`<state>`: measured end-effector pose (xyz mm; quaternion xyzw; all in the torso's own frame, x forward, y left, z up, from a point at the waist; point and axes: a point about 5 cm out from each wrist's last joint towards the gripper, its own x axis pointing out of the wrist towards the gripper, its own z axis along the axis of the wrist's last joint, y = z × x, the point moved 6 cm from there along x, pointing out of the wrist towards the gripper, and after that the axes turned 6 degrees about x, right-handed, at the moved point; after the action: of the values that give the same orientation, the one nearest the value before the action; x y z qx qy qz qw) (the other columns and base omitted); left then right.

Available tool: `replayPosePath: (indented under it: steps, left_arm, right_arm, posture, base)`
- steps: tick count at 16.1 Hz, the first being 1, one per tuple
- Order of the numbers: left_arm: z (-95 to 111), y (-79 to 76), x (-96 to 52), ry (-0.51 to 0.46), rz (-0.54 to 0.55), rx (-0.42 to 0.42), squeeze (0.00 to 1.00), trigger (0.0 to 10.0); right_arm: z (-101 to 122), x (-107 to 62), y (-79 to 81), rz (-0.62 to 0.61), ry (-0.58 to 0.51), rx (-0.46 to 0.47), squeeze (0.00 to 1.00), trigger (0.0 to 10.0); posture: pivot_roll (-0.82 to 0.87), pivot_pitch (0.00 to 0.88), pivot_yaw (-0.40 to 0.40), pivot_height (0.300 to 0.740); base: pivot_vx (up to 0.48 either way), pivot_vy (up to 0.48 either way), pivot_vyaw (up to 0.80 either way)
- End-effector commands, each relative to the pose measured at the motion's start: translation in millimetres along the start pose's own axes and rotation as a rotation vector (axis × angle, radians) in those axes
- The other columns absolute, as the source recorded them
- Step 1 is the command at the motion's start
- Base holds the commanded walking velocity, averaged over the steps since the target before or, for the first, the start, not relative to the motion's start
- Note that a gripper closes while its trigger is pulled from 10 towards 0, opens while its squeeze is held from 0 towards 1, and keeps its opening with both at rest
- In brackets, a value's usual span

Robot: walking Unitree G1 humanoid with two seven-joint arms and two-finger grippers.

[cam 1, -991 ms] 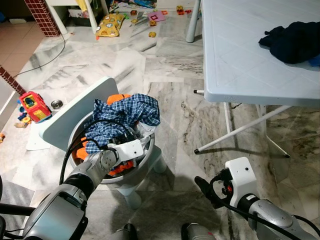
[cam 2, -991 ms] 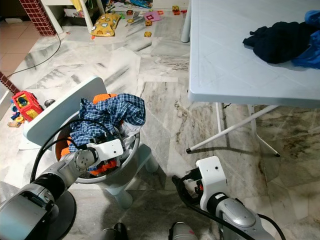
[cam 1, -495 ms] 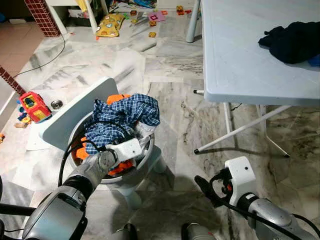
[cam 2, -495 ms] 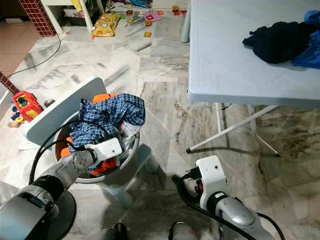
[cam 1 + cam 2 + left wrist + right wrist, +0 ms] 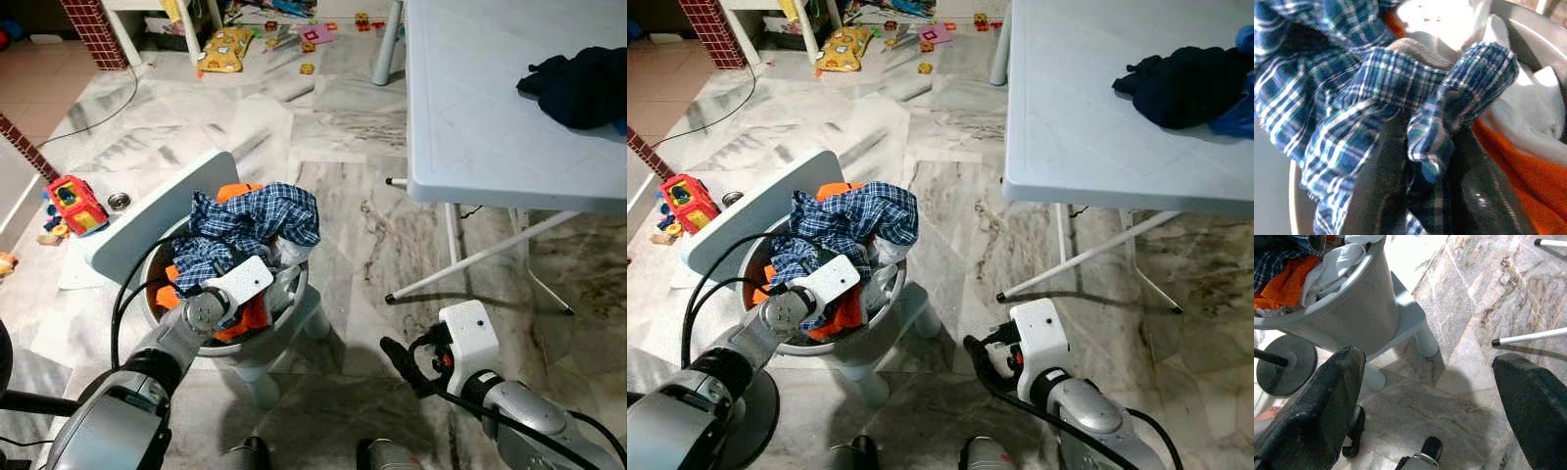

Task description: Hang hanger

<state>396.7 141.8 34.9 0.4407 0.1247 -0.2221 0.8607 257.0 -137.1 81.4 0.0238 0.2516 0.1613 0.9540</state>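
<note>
A blue plaid shirt (image 5: 250, 220) lies heaped on orange and white clothes in a grey basin (image 5: 294, 305) on a small stool. My left gripper (image 5: 1432, 166) reaches into the basin, shut on a fold of the plaid shirt (image 5: 1464, 78), with cloth bunched between its two black fingers. In the left eye view its white wrist housing (image 5: 240, 284) sits over the orange cloth (image 5: 250, 318). My right gripper (image 5: 1425, 396) hangs low over the marble floor to the right of the basin. It is open, with nothing between its fingers (image 5: 1312, 406).
A white folding table (image 5: 470, 117) stands to the right, with dark blue clothes (image 5: 583, 83) on it and slanted legs (image 5: 470, 259) underneath. A pale board (image 5: 147, 230) leans against the basin's left side. A red toy (image 5: 76, 204) and scattered toys (image 5: 223, 47) lie on the floor.
My left wrist has risen a little and tilted up while holding the plaid fold. The head view has shifted slightly. The right arm stays where it was.
</note>
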Motion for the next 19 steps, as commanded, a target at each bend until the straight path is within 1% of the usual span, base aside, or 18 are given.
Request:
replayPosePath:
  steps: [1,3,4,5,6,9,10,12,14,16,18,19]
  left_arm:
    - [-4,3.4,-2.4,0.001,0.031,-0.035,0.00,0.0]
    - [0,10.5,-2.9,-0.023,0.079,-0.094,0.00,0.0]
    - [3,16.2,-4.9,-0.054,0.135,-0.154,0.00,0.0]
    - [2,15.6,-8.8,-0.075,0.177,-0.211,0.00,0.0]
    - [-1,12.4,-11.1,-0.076,0.188,-0.238,0.00,0.0]
    - [-7,6.0,-16.5,-0.073,0.205,-0.268,0.00,0.0]
    - [-13,2.5,-22.4,-0.059,0.242,-0.284,0.00,0.0]
    - [-17,0.2,-25.9,-0.048,0.266,-0.289,0.00,0.0]
    - [-16,-3.5,-26.4,-0.048,0.269,-0.269,0.00,0.0]
    - [-15,-5.7,-28.4,-0.042,0.280,-0.275,0.00,0.0]
    - [-24,-17.0,-30.2,0.014,0.254,-0.321,0.00,0.0]
    - [-34,-22.9,-33.8,0.060,0.237,-0.339,0.00,0.0]
  right_arm:
    - [-5,1.9,0.6,-0.003,0.014,0.000,0.00,10.0]
    - [-5,2.4,-0.7,-0.007,0.011,-0.002,0.00,10.0]
    - [-5,3.0,-1.3,-0.010,0.010,-0.002,0.00,10.0]
    - [-5,3.4,-1.4,-0.012,0.009,-0.003,0.00,10.0]
    - [-5,3.5,-1.4,-0.012,0.008,-0.004,0.00,10.0]
    - [-5,4.0,-1.5,-0.012,0.006,-0.006,0.00,10.0]
    - [-5,5.7,-1.3,-0.010,0.005,-0.010,0.00,10.0]
    - [-4,7.5,-0.6,-0.007,0.003,-0.014,0.00,10.0]
    - [-4,8.5,-1.0,-0.006,0.002,-0.017,0.00,10.0]
    - [-3,9.1,-1.4,-0.007,0.000,-0.020,0.00,10.0]
    - [-3,9.7,-2.0,-0.006,-0.001,-0.023,0.00,10.0]
    - [-3,9.9,-2.2,-0.006,-0.002,-0.025,0.00,10.0]
  posture:
    - [-0.29,0.177,0.051,0.740]
    - [-0.29,0.175,0.052,0.740]
    - [-0.28,0.172,0.053,0.740]
    - [-0.28,0.170,0.053,0.740]
    - [-0.28,0.170,0.051,0.740]
    - [-0.27,0.169,0.049,0.740]
    - [-0.27,0.167,0.041,0.740]
    - [-0.26,0.164,0.039,0.740]
    - [-0.26,0.161,0.037,0.740]
    - [-0.26,0.158,0.036,0.740]
    - [-0.26,0.158,0.035,0.740]
    - [-0.26,0.156,0.035,0.740]
  base:
    - [0.000,0.000,0.00]
    - [0.000,0.000,0.00]
    - [0.000,0.000,0.00]
    - [0.000,0.000,0.00]
    - [0.000,0.000,0.00]
    - [0.000,0.000,0.00]
    - [0.000,0.000,0.00]
    - [0.000,0.000,0.00]
    - [0.000,0.000,0.00]
    - [0.000,0.000,0.00]
    - [0.000,0.000,0.00]
    - [0.000,0.000,0.00]
